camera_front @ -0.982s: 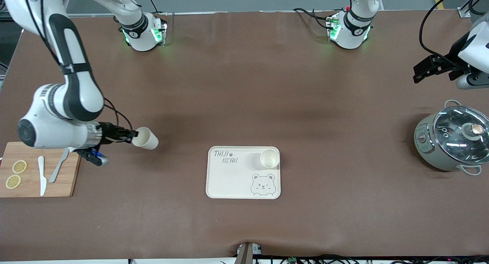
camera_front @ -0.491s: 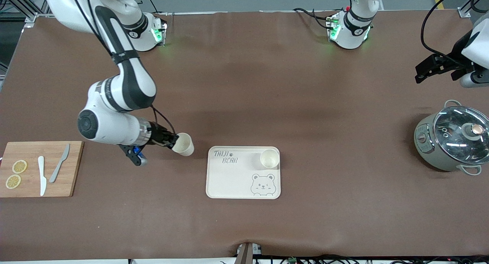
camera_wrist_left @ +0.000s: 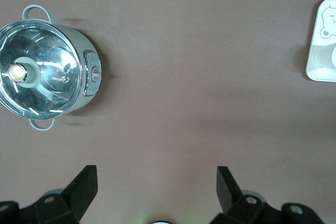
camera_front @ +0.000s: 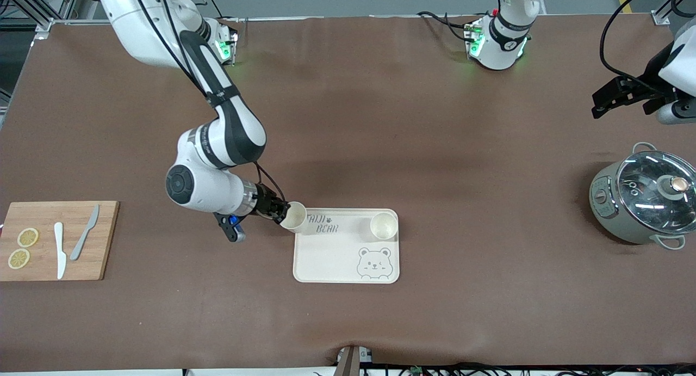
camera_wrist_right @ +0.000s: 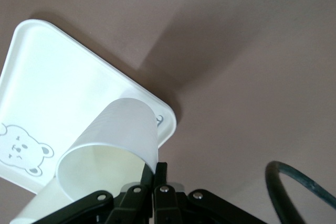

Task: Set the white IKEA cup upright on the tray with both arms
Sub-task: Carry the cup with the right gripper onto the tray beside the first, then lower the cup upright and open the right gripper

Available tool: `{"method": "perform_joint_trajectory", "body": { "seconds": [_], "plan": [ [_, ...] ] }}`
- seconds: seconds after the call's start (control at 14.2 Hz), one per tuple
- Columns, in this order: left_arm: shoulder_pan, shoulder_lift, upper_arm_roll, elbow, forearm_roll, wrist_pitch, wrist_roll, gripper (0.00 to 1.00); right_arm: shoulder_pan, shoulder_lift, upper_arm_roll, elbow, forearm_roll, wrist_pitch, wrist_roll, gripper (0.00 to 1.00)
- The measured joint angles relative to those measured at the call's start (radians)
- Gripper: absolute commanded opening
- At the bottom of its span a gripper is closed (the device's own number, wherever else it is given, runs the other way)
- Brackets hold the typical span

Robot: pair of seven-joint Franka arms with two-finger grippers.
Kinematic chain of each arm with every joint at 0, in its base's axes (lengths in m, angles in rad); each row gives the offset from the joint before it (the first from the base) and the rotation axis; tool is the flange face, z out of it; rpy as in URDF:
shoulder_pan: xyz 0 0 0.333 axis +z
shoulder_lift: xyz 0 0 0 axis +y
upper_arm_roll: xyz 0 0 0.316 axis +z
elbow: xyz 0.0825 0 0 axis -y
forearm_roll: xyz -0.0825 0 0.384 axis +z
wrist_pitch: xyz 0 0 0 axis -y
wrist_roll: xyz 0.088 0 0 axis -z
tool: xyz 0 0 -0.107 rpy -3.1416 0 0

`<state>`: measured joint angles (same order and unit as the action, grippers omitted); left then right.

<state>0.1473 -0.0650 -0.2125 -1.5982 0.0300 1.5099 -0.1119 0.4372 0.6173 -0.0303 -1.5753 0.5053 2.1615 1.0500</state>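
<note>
Carrying step: my right gripper (camera_front: 281, 213) pinches rim of white paper-like cup (camera_front: 293, 216), tilted over cream bear-print tray (camera_front: 326, 256) corner. Next I level, lower. Left gripper (camera_front: 609, 99) waits, fingers spread, probably empty.

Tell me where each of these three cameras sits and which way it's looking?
Front view: high across the table, facing both arms; shows the tray, the right gripper holding a cup, and the left gripper waiting over the table.
Left wrist view: looks down past its open fingers at a pot.
Right wrist view: looks along its fingers at the held cup over the tray's corner.
All three views show the tray.
</note>
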Motion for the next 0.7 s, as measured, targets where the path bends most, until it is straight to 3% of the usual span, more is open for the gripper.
{"method": "perform_joint_trajectory", "body": {
  "seconds": [0.28,0.56,0.63,0.7],
  "plan": [
    [-0.022,0.0,0.005,0.001,0.0,-0.003,-0.003,1.0,0.029,0.055,0.0,0.055,0.001,0.039,0.065,0.0],
    [-0.104,-0.002,0.085,0.001,0.0,-0.026,-0.007,1.0,0.047,0.086,0.0,0.062,0.002,0.076,0.09,0.0],
    [-0.109,-0.004,0.092,0.001,0.0,-0.03,-0.007,1.0,0.051,0.092,0.0,0.064,0.002,0.082,0.095,0.07],
    [-0.11,-0.007,0.093,0.002,0.0,-0.033,-0.009,1.0,0.055,0.099,0.0,0.066,0.002,0.088,0.098,0.44]
  ]
}}
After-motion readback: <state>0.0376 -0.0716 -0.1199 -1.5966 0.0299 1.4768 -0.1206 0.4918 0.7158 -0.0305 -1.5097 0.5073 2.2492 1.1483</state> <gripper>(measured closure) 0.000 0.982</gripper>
